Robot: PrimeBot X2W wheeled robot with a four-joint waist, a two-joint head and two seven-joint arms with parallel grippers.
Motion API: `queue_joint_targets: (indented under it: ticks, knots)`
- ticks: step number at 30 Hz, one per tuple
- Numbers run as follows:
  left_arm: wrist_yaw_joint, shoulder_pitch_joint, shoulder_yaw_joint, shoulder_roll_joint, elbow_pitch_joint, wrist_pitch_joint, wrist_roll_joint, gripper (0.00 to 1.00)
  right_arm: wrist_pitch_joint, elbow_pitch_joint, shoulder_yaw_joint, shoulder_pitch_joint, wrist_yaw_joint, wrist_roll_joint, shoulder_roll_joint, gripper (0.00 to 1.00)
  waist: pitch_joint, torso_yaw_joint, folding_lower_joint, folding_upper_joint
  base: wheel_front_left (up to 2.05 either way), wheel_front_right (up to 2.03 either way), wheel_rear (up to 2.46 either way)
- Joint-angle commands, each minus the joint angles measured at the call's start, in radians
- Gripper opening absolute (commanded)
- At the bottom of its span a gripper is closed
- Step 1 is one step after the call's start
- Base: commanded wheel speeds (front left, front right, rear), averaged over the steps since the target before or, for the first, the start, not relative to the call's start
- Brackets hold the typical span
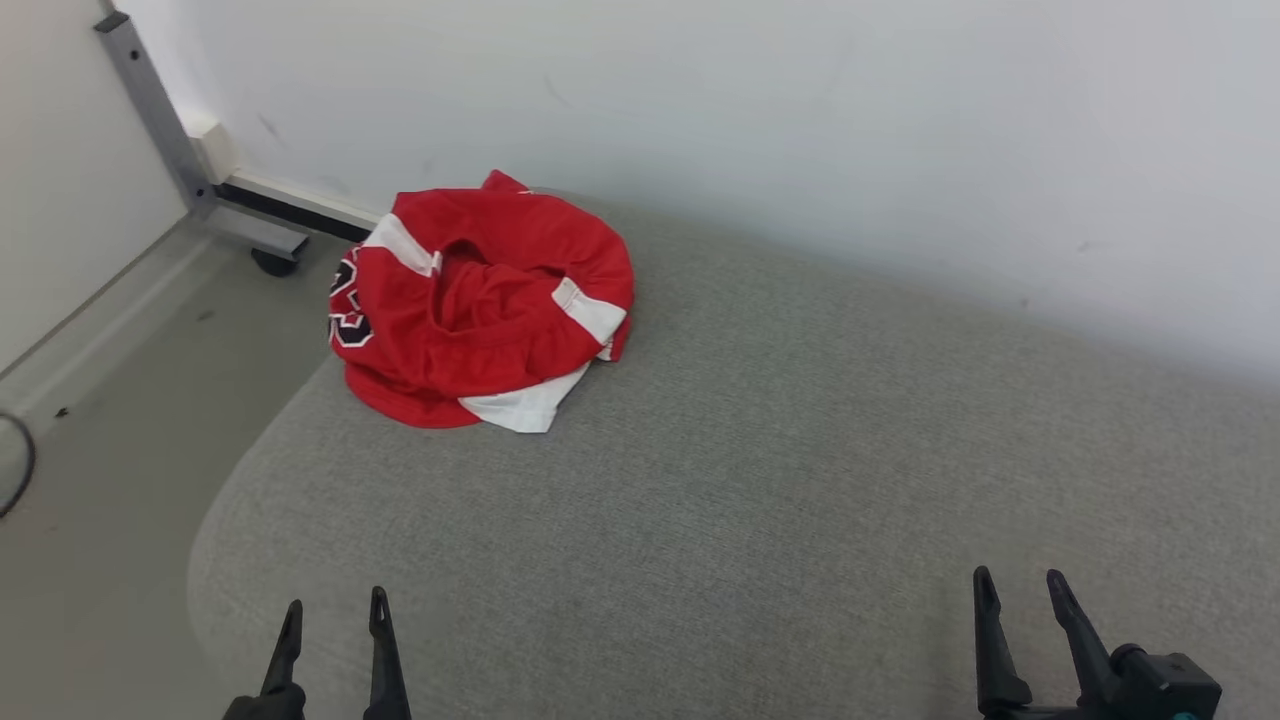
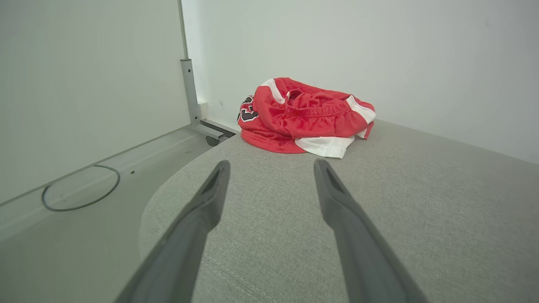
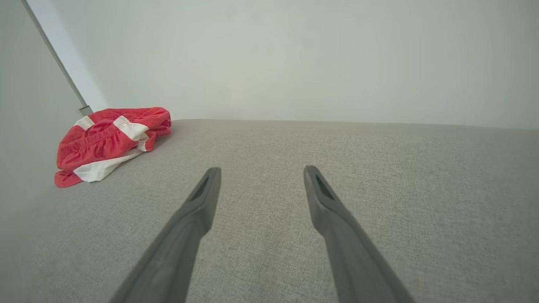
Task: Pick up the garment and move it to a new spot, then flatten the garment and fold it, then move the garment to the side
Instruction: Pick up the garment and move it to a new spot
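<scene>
Grey woven fabric covers the bench (image 1: 760,480). At its near edge, the left pincer (image 1: 336,600) (image 2: 271,163) and the right pincer (image 1: 1019,574) (image 3: 262,169) hover well apart, each with jaws wide and holding nothing. The garment (image 1: 480,310) (image 2: 307,115) (image 3: 109,134), red with white bands and a black-and-white print, lies crumpled at the far left corner of the bench, clear of both pincers. Left of the bench, a cable (image 2: 80,189) loops on the floor (image 1: 120,450). Beyond the garment, a grey post (image 1: 155,110) with a caster (image 1: 273,262) stands against the white wall (image 1: 800,120).
</scene>
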Motion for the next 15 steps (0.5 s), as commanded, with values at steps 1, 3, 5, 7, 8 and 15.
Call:
queue_joint_targets:
  ticks: [1,3,5,7,8,15]
  knots:
    - [0.003,0.015,0.008,0.004,-0.002,-0.003,0.002,1.00,-0.001,-0.003,0.010,0.007,-0.002,-0.013,-0.002,1.00,-0.014,0.062,0.0000,0.0000,0.00,0.00,0.00]
    - [0.010,0.021,0.021,0.003,-0.012,-0.003,-0.005,1.00,-0.001,-0.003,0.029,-0.007,-0.002,-0.026,-0.002,1.00,-0.008,0.067,0.0000,0.0000,0.00,0.00,0.00]
    - [0.015,0.025,0.032,0.003,-0.021,-0.003,-0.013,1.00,-0.001,-0.002,0.046,-0.019,-0.002,-0.039,-0.003,1.00,-0.002,0.071,0.0000,0.0000,0.00,0.00,0.00]
    - [0.023,0.033,0.042,0.003,-0.031,-0.003,-0.016,1.00,-0.001,0.004,0.063,-0.029,-0.002,-0.046,-0.002,1.00,0.001,0.074,0.0000,0.0000,0.00,0.00,0.00]
    - [0.025,0.038,0.048,0.003,-0.036,-0.003,-0.019,1.00,-0.001,0.007,0.070,-0.033,-0.002,-0.047,-0.002,1.00,0.003,0.075,0.0000,0.0000,0.00,0.00,0.00]
    - [0.031,0.050,0.072,0.003,-0.045,-0.003,-0.018,1.00,-0.001,0.022,0.095,-0.057,-0.002,-0.046,-0.002,1.00,0.008,0.077,0.0000,0.0000,0.00,0.00,0.00]
